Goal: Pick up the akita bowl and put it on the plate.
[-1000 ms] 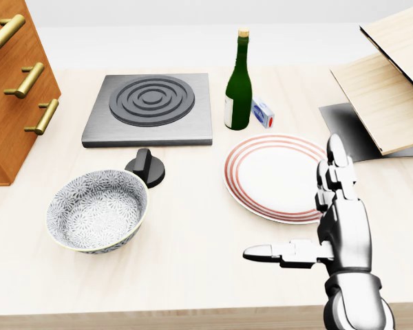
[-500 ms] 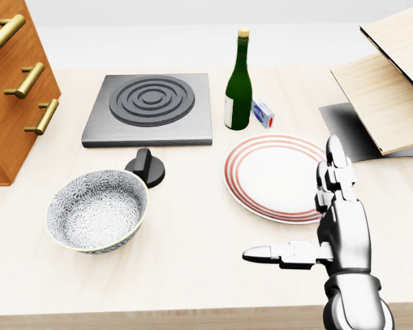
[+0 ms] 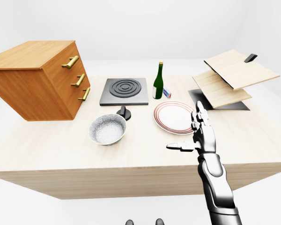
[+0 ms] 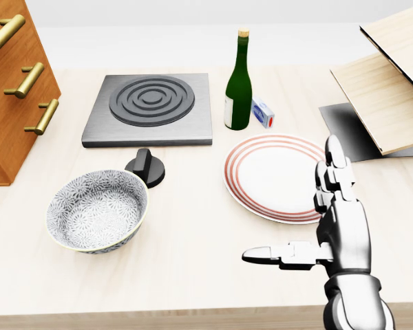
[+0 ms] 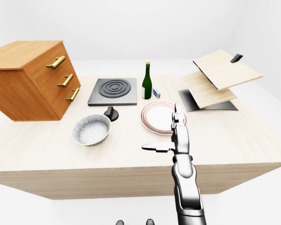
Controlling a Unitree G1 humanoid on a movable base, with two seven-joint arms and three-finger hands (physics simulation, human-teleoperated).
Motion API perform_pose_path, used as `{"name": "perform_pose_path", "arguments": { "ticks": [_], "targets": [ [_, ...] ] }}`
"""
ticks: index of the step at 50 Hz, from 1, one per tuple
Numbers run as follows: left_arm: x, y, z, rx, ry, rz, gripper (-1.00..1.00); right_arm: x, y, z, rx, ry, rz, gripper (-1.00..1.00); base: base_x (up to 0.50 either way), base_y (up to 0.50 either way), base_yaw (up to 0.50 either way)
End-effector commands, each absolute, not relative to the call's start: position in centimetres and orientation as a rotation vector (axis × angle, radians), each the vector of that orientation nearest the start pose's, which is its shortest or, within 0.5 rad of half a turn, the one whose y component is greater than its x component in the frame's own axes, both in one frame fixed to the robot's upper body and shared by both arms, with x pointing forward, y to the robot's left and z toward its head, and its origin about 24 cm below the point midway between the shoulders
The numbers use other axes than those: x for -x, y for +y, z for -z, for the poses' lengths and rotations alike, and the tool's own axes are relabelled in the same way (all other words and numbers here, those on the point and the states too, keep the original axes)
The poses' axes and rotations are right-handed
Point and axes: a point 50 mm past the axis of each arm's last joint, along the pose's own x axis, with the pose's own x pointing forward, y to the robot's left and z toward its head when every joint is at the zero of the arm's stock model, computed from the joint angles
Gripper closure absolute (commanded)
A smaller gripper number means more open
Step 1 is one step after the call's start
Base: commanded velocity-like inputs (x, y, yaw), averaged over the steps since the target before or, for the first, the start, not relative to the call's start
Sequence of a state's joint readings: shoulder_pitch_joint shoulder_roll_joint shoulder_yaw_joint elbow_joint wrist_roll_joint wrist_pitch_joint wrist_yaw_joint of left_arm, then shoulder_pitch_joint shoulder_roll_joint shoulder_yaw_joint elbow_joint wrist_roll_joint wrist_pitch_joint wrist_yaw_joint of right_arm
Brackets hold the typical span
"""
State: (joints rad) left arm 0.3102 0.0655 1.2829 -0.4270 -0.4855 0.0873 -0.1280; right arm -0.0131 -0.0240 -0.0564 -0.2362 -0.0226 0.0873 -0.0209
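The akita bowl (image 4: 96,212), grey-white with a flower pattern and a pale rim, stands upright on the table at the lower left of the head view. The plate (image 4: 279,176), white with red rings, lies right of centre. My right hand (image 4: 299,218) hovers at the plate's lower right edge, open, its fingers (image 4: 334,172) pointing up and the thumb stretched left, holding nothing. It is well to the right of the bowl. My left hand does not show in any view.
A black knob (image 4: 146,167) sits just above the bowl, a grey hob plate (image 4: 150,108) beyond it. A green bottle (image 4: 238,86) and a small blue-white box (image 4: 263,113) stand above the plate. Wooden drawers (image 3: 37,77) at left, a wooden rack (image 3: 229,77) at right.
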Motion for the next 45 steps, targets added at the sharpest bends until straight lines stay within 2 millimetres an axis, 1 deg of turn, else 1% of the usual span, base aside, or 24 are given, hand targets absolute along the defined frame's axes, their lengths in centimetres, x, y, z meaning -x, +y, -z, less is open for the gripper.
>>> {"name": "perform_pose_path", "arguments": {
  "ticks": [1, 5, 9, 21, 33, 39, 45],
  "targets": [
    [-2.47, 37.94, -13.55, -0.085, -0.346, -1.053, -1.0, -25.29, -16.56, -9.24, 0.057, -0.165, 0.071, -1.0, 0.0, 0.0, 0.0],
    [-2.47, 37.94, -13.55, -0.086, -0.345, -1.054, -1.0, -25.19, -16.47, -9.39, 0.064, -0.171, 0.066, -1.0, 0.0, 0.0, 0.0],
    [-2.47, 37.94, -13.56, -0.085, -0.346, -1.054, -1.0, -25.31, -16.5, -9.03, 0.068, -0.155, 0.064, -1.0, 0.0, 0.0, 0.0],
    [-2.43, 37.95, -13.56, -0.083, -0.348, -1.059, -1.0, -25.31, -16.47, -9.0, 0.076, -0.154, 0.064, -1.0, 0.0, 0.0, 0.0],
    [-2.42, 37.96, -13.56, -0.083, -0.348, -1.061, -1.0, -25.26, -16.45, -9.19, 0.073, -0.162, 0.065, -1.0, 0.19, 0.0, 0.0],
    [-2.41, 37.96, -13.55, -0.085, -0.346, -1.062, -1.0, -25.31, -16.48, -8.92, 0.081, -0.15, 0.066, -1.0, 0.2, 0.0, 0.0],
    [-2.41, 37.96, -13.56, -0.083, -0.348, -1.062, -1.0, -25.17, -16.42, -9.23, 0.077, -0.164, 0.063, -1.0, 0.2, 0.0, 0.0]
  ]
}}
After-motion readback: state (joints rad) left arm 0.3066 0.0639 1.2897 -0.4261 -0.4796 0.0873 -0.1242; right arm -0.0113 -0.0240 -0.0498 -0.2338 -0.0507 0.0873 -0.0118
